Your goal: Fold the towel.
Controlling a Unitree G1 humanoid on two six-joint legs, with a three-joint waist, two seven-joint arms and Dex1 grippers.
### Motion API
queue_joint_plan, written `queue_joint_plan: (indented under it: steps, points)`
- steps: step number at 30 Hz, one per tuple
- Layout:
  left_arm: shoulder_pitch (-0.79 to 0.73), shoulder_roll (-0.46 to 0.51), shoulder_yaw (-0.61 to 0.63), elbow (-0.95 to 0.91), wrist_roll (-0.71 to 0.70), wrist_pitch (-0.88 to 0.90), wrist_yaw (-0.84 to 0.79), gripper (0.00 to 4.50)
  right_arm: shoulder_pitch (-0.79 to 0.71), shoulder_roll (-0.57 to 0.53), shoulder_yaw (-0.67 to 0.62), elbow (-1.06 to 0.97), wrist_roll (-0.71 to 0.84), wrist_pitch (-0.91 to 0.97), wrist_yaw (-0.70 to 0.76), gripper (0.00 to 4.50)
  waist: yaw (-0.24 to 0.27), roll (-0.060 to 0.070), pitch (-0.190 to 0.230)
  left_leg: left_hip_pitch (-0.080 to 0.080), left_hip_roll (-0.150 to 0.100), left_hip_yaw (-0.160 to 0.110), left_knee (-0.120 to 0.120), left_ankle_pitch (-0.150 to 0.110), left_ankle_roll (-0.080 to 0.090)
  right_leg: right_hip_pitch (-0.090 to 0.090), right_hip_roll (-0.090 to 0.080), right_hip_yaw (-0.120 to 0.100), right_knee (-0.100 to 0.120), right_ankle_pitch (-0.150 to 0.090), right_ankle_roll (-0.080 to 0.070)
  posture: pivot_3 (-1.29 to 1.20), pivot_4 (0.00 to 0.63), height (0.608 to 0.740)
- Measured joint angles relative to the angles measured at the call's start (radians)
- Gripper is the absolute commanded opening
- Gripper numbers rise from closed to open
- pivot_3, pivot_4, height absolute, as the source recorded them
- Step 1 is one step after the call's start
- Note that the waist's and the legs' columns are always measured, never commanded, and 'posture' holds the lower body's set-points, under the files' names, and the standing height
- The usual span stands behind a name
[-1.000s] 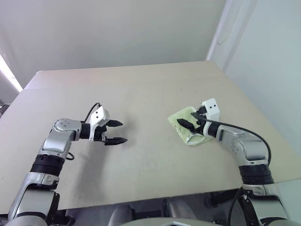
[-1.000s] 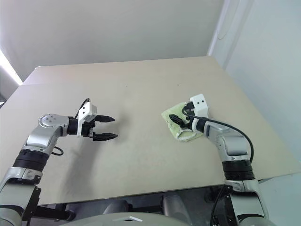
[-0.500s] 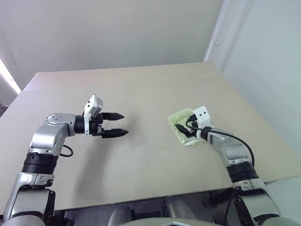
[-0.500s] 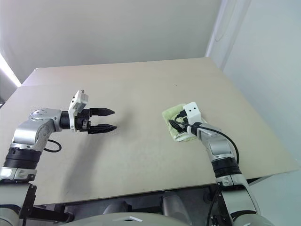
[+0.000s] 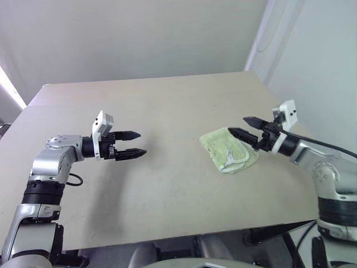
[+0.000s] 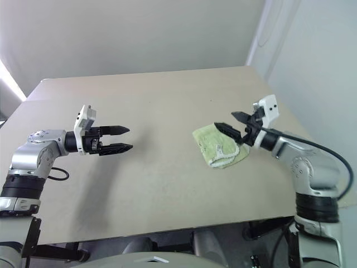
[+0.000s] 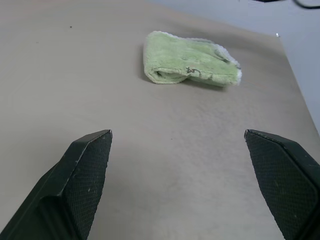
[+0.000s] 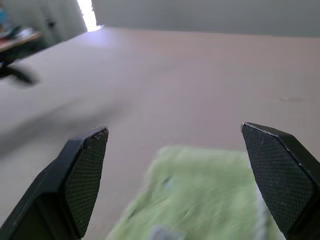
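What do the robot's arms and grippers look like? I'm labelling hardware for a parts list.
Both arms are silver-grey metal with black joint bands and thin black cables. The left gripper and right gripper each have two pointed black fingers with textured pads and a small white box at the wrist.

We see the towel [image 5: 229, 150] lying folded on the table [image 5: 167, 106], in its right half, nearer the right edge than the front edge. Our right gripper [image 5: 244, 127] hangs above the towel's right side, not touching it, jaws apart, pointing left. Our left gripper [image 5: 134, 144] hangs over the table's left half, well apart from the towel, jaws apart, pointing right toward it.
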Motion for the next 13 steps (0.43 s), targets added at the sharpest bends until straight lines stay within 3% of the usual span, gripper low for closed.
queue_joint_plan:
  steps: [4, 13]
  points:
    - [-0.002, 0.006, 0.007, 0.033, 0.012, -0.02, 0.017, 4.5, 0.122, -0.078, 0.062, -0.081, 0.011, 0.009, 0.085, 4.45, -0.001, -0.001, 0.0, 0.001, 0.0, 0.001, 0.001, 0.0, 0.0, 0.0, 0.0, 0.0, 0.0, 0.0, 0.0, 0.0, 0.0, 0.712]
    - [0.015, 0.004, 0.01, -0.024, 0.006, -0.003, 0.072, 4.5, 0.136, -0.101, 0.116, -0.094, -0.011, -0.042, 0.12, 4.45, 0.001, -0.002, 0.001, 0.0, 0.0, 0.001, 0.001, 0.0, 0.0, 0.0, 0.0, 0.0, -0.001, 0.0, 0.0, 0.0, 0.0, 0.712]
